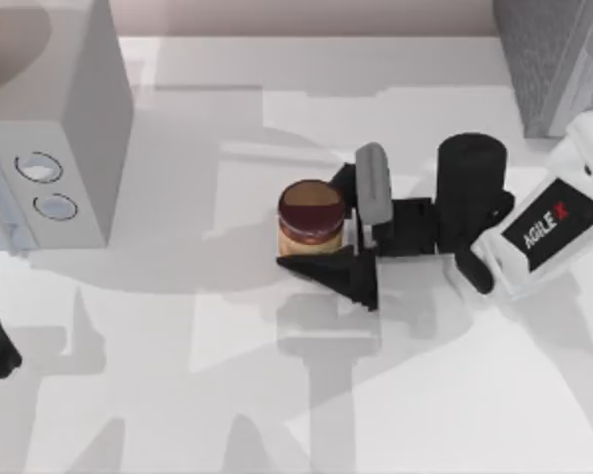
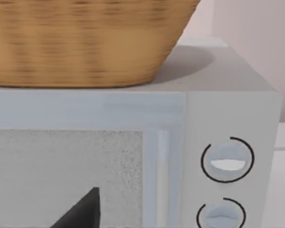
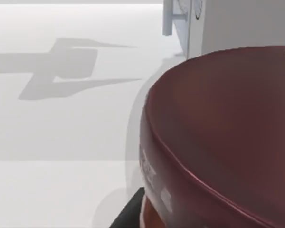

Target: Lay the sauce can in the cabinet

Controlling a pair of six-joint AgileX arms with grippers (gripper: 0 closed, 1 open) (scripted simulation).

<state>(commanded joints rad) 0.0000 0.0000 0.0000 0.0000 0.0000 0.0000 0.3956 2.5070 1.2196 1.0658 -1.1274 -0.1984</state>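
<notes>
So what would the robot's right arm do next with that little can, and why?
Probably close the right gripper on the sauce can before lifting. In the top view the can stands upright on the table between the dark fingers, and the right wrist view shows its maroon top very near. Whether the fingers already press on it cannot be told.

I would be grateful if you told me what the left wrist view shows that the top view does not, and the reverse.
Left wrist view alone: a woven basket resting on the microwave's top, and the microwave's speckled door front.

Top view alone: the sauce can standing upright on the table, with the right gripper around it, fingers on either side, and the right arm reaching in from the right.

Both: the grey microwave with its two round dials.
</notes>
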